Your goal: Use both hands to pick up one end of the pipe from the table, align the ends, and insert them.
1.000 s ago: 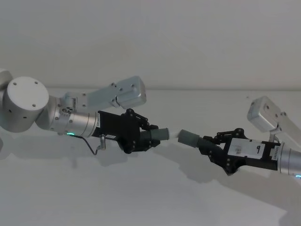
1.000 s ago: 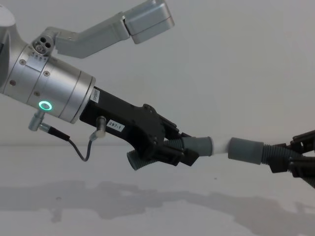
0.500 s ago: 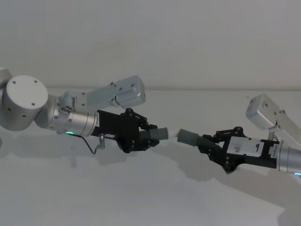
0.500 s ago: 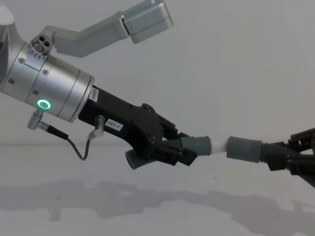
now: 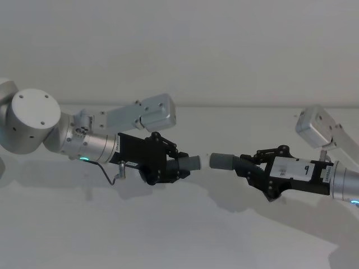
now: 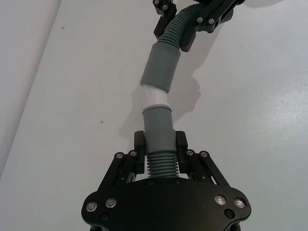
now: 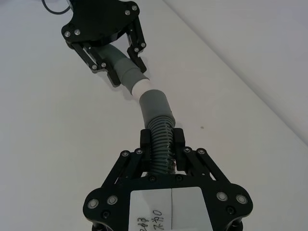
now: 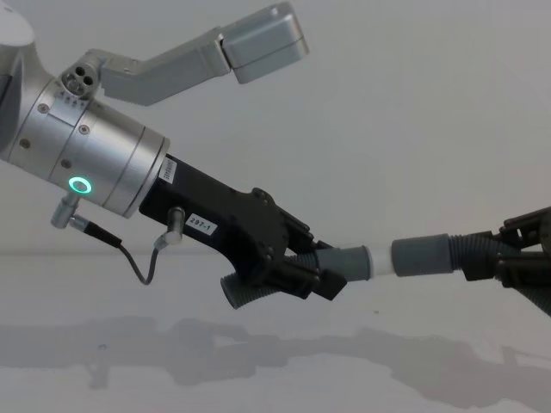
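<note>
Left gripper (image 8: 297,271) reaches in level above my white table (image 5: 168,235), clamped on its ribbed pipe piece (image 6: 159,139); right gripper (image 5: 255,168) opposite pinches the other piece (image 7: 156,115). White insert (image 8: 381,262) sits between their cuffs.

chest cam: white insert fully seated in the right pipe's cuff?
No. A band of the white insert is exposed between the left cuff and the right cuff, so the ends are not pushed home.
</note>
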### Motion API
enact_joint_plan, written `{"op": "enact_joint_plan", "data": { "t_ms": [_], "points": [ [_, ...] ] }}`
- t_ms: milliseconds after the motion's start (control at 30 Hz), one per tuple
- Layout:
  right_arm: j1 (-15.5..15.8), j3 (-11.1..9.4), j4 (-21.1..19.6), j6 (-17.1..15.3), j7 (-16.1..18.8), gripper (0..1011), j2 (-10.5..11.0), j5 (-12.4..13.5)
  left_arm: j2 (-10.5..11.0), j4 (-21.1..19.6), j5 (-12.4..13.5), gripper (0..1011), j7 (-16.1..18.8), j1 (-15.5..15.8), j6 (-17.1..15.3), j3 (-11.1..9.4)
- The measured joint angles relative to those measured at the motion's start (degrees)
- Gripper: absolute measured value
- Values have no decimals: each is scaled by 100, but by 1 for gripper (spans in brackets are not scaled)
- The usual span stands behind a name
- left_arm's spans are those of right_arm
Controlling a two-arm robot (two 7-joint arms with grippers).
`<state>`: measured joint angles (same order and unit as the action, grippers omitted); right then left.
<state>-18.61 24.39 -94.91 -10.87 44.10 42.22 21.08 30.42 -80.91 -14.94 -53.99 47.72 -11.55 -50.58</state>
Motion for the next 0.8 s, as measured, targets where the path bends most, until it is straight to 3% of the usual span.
{"op": "enact_joint_plan", "data": {
  "t_ms": [800],
  "points": [
    [-17,50,4,66,17,264,67,161,-7,14,-21,365,59,60,-67,-88]
  ]
}}
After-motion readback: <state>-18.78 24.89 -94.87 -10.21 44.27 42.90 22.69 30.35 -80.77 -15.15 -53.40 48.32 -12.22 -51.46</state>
